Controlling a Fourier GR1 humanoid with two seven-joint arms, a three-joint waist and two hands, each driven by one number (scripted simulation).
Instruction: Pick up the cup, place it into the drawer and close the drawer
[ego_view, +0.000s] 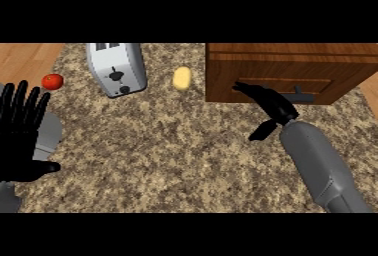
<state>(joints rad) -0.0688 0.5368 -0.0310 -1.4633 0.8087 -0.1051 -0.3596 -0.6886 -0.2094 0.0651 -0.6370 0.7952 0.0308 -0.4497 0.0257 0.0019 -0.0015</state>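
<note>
The task looked close to its end. The robot's right hand (275, 106) lay against the front of the brown wooden drawer (332, 80) at the far right of the speckled stone desk (170, 160). Its fingers were stretched out straight and held nothing, and the thumb hung down towards the forearm. The hand was just left of the drawer's dark handle (301, 93).

The drawer front seemed to sit flush or nearly flush with its case, though the steep angle did not show whether a small gap remained. No cup could be made out anywhere on the desk or in either hand, so it was most likely already inside the drawer, hidden from view. If so, the pick and the placing were done, and at most a last push on the front was left.

A small yellow oval object (181, 78) lay between the silver toaster (116, 67) and the drawer; what it was could not be told. A red round fruit (52, 81) sat at the far left. The left hand (21, 145) rested open, fingers up, at the left edge.
</note>
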